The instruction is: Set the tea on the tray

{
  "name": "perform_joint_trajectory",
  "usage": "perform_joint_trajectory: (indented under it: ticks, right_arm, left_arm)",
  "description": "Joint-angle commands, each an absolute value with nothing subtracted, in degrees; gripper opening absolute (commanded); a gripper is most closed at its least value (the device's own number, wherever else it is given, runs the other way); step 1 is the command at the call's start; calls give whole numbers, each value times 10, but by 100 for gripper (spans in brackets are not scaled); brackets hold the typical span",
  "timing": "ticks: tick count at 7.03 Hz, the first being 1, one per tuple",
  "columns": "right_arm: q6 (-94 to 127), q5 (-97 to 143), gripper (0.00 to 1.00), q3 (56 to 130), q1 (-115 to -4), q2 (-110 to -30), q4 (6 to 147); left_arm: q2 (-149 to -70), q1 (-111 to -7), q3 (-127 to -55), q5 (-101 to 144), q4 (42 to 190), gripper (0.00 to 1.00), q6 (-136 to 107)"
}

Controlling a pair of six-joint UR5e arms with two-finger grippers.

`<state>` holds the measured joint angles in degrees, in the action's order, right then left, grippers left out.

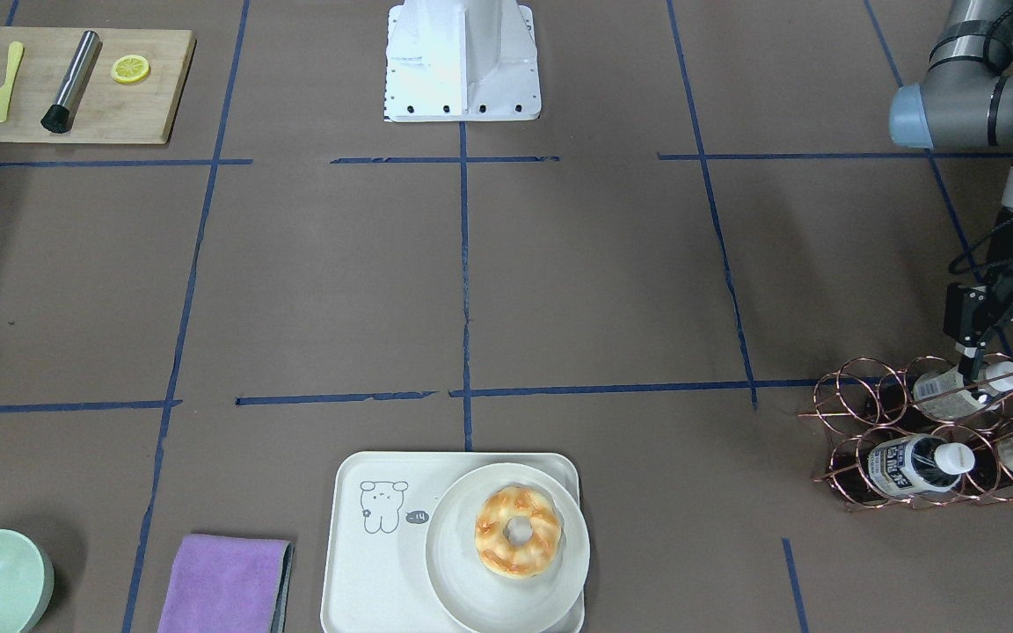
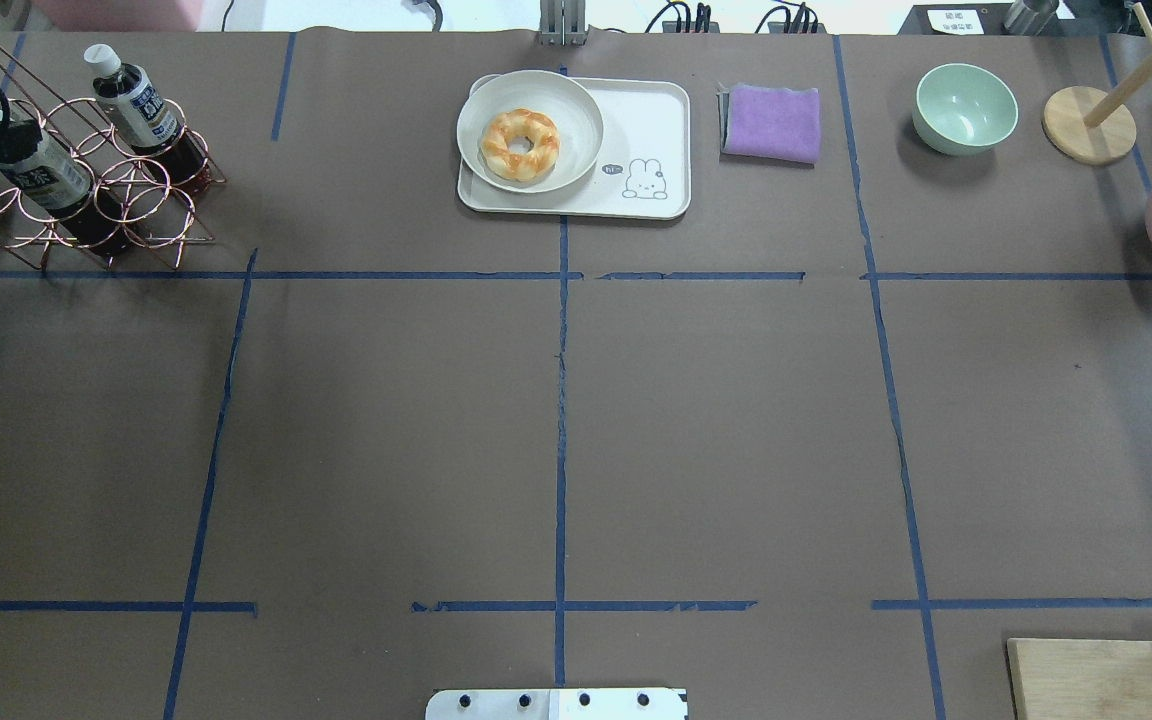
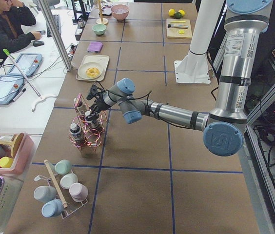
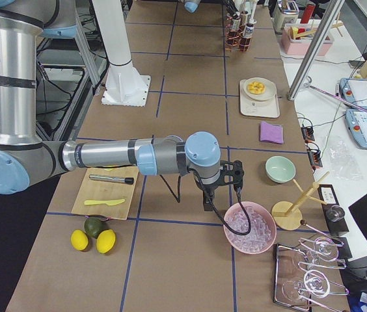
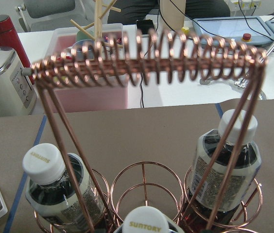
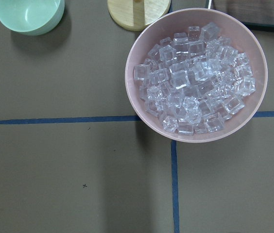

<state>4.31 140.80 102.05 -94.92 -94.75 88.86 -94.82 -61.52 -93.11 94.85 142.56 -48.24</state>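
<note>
Bottles stand in a copper wire rack (image 1: 848,406) at my left end of the brown table (image 1: 612,290), 3 of them alike. The bottle I am at is a small clear plastic tea bottle (image 1: 942,396) of dark brown liquid, with a white screw cap (image 1: 1005,376) and a white label in dark blue print. It stands upright in the rack, level with the 2 other bottles (image 1: 907,466). My left gripper (image 1: 1002,365) hangs just over it with its 2 black fingers (image 1: 967,353) spread apart, the cap showing between them in the front view. I cannot tell whether either finger touches the plastic. My left wrist camera looks down on 3 white caps under the rack's coiled copper handle (image 5: 146,58).

The cream-white rectangular plastic tray (image 1: 357,563) with rounded corners and a line-drawn bear lies well apart from the rack, midway along the table's far edge. A round white plate (image 1: 454,580) carrying a glazed ring doughnut (image 1: 517,532) covers half of it. A folded purple cloth (image 1: 221,580) lies near the tray.

My right gripper (image 4: 232,174) hovers over a pink bowl of ice cubes (image 6: 195,73) at the table's other end. Only the side camera shows it, with its jaws parted.
</note>
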Motion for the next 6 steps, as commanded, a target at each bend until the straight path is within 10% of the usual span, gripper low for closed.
perform_joint_trajectory:
  ticks: [1, 6]
  right_arm:
    - [43, 1408, 100, 1021, -949, -947, 889]
    - [43, 1408, 100, 1021, -949, -947, 888]
  left_arm:
    - [-950, -616, -928, 949, 1426, 70, -483]
    - [-950, -620, -923, 949, 1426, 65, -483]
